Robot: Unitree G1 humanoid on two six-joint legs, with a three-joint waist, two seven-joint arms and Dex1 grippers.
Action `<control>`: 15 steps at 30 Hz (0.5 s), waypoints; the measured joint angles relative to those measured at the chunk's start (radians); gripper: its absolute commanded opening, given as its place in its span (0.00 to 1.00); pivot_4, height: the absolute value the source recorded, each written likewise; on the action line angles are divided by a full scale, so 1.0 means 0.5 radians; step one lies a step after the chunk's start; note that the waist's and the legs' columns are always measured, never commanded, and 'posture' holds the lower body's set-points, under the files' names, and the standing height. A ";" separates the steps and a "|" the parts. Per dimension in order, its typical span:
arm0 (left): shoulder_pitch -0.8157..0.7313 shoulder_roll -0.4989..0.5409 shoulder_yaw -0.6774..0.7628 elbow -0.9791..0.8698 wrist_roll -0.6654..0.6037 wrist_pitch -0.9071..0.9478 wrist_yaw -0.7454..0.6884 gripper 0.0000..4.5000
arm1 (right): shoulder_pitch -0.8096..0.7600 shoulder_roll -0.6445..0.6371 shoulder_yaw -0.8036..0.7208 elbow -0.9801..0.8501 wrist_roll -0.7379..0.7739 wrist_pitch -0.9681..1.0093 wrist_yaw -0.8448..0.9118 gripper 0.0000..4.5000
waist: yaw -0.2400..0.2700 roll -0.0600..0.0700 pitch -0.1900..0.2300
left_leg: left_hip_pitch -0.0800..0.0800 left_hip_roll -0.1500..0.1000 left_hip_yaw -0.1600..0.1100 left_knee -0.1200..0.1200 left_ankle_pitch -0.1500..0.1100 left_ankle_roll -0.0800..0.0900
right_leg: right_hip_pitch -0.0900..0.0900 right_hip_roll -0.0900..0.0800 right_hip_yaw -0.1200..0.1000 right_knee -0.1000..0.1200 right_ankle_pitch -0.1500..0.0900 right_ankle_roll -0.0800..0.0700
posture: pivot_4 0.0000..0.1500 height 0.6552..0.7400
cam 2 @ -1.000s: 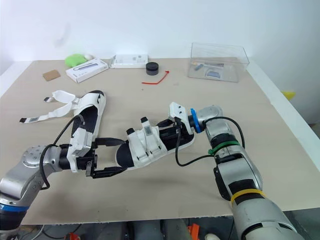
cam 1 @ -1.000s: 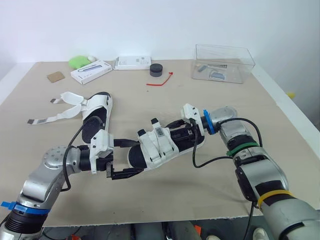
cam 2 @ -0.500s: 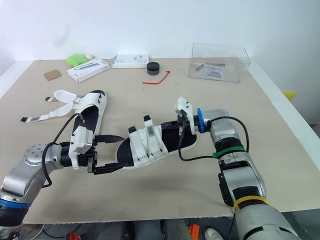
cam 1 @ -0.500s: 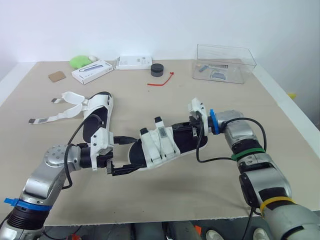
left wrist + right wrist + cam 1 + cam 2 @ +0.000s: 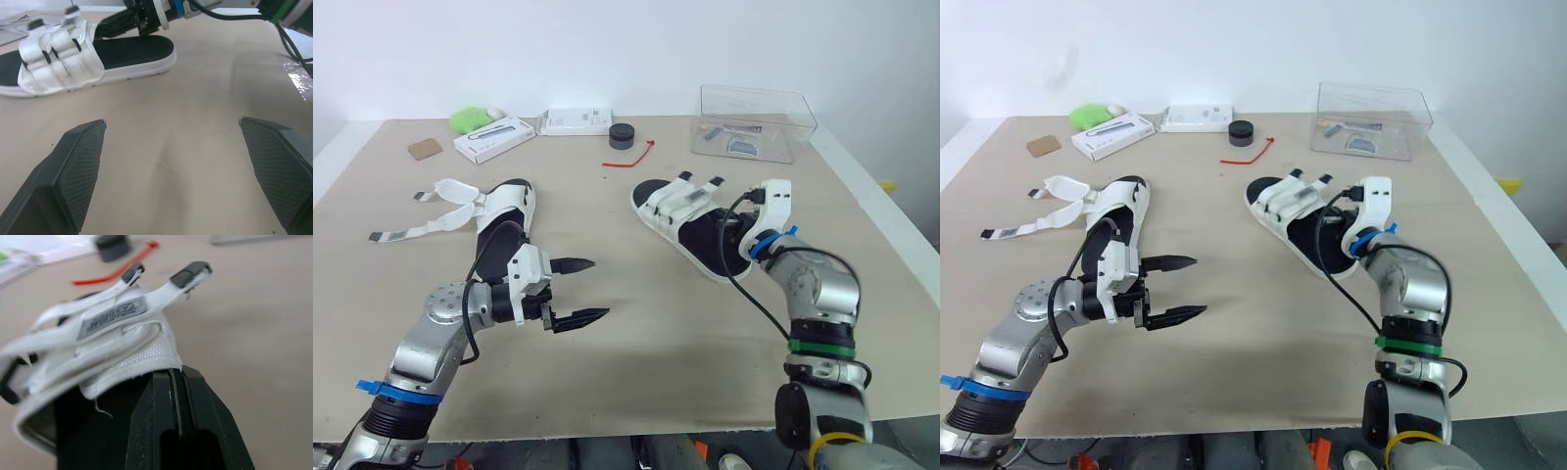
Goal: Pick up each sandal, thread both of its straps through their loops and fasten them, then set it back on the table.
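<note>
Right fingers [image 5: 176, 423] are clamped on the side edge of the strapped sandal [image 5: 683, 213], which is held above the worktop [image 5: 656, 352] right of centre. Left fingers [image 5: 573, 263] hang wide apart over the worktop's front, just beside the second sandal [image 5: 504, 223], whose straps trail loose to its left.

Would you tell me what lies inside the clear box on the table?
The clear box holds a few small grey and dark items on its floor. Nothing covers them, but they are too small to identify.
</note>
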 measured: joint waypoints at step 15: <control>-0.020 -0.040 -0.071 -0.001 0.036 -0.004 0.001 1.00 | 0.101 0.174 -0.248 -0.247 0.065 -0.057 -0.664 0.49 | -0.014 0.000 0.000 | -0.002 -0.008 0.001 0.000 0.001 -0.002 | 0.001 0.001 0.004 -0.002 -0.002 0.012 | 1.00 1.00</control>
